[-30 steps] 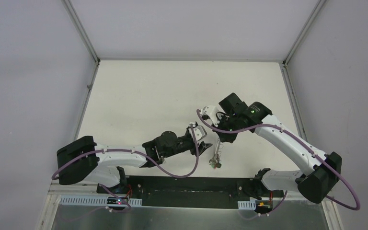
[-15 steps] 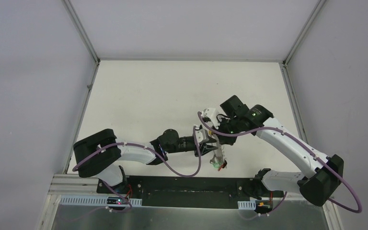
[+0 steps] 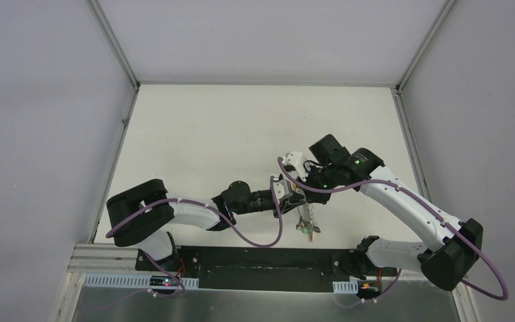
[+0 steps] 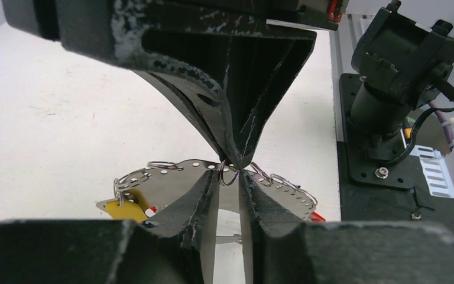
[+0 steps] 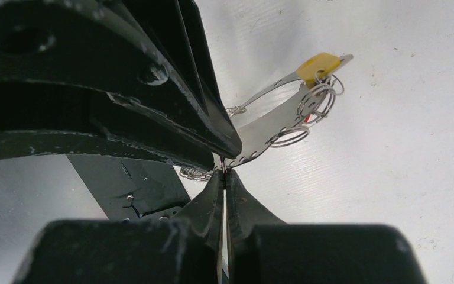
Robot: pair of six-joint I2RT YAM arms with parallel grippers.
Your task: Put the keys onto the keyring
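**A:** Keyring (image 4: 165, 168) position?

**B:** Over worktop (image 3: 228, 134), near side, right of centre. Right claw (image 5: 223, 171) pinched shut on it. Left claw (image 4: 229, 180) has its jaws narrowly apart around small ring (image 4: 229, 174); grip not confirmed.

**A:** Step?

**B:** Threading, judged. Next needs a firm pinch to spread that ring.

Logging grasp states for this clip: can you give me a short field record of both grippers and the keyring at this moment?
right gripper: shut on the keyring's top edge, holding it up
left gripper: open, fingers narrowly apart around a small split ring
keyring: perforated metal band, hanging curved
yellow tag: on the keyring
green tag: at the keyring's low end
blue tag: not visible
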